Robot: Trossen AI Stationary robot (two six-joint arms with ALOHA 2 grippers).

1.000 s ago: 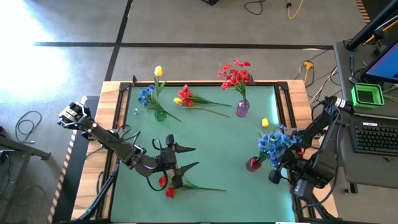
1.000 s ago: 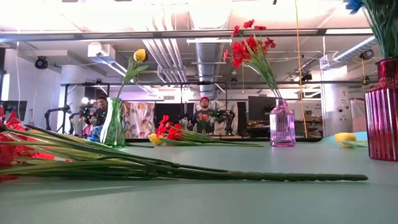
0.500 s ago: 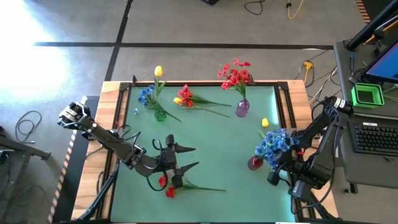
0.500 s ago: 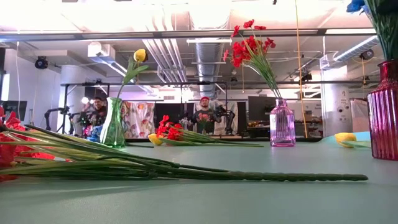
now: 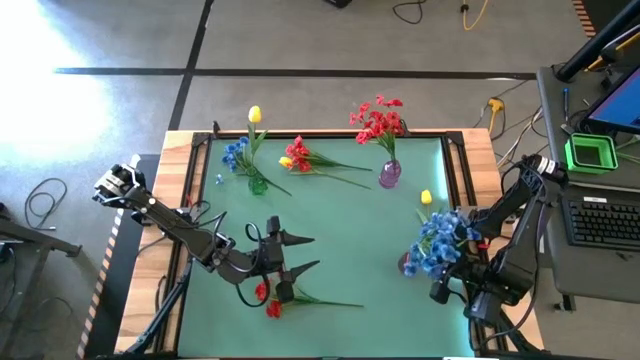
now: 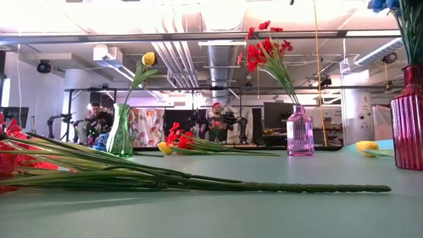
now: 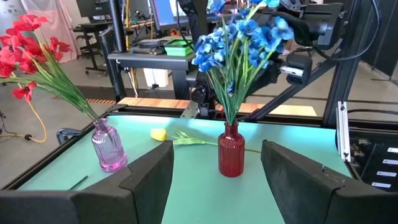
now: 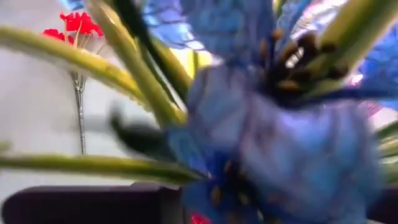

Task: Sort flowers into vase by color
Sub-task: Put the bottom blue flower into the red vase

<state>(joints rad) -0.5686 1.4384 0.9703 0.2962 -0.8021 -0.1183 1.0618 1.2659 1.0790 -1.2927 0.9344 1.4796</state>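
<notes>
A red vase [image 5: 407,264] near the table's right edge holds a bunch of blue flowers [image 5: 437,243], seen upright in the left wrist view as blue flowers [image 7: 236,43] in the red vase [image 7: 231,150]. My right gripper [image 5: 440,290] sits close beside the blooms, which fill the right wrist view [image 8: 267,118]. My left gripper [image 5: 305,253] hangs open at the near left, above red flowers [image 5: 272,298] that lie flat on the table with their long stems [image 6: 198,182] pointing right. In its own wrist view the left gripper [image 7: 217,186] faces the red vase.
A green vase [image 5: 258,184] with a yellow flower stands at the far left, and a blue flower lies beside it. A purple vase [image 5: 389,176] with red flowers stands at the far right. Red and yellow flowers [image 5: 300,158] lie between them, and a yellow tulip [image 5: 427,198] lies by the right edge.
The blue blooms in the red vase have swung a little toward the table's near edge and left, while the vase's base stays put.
</notes>
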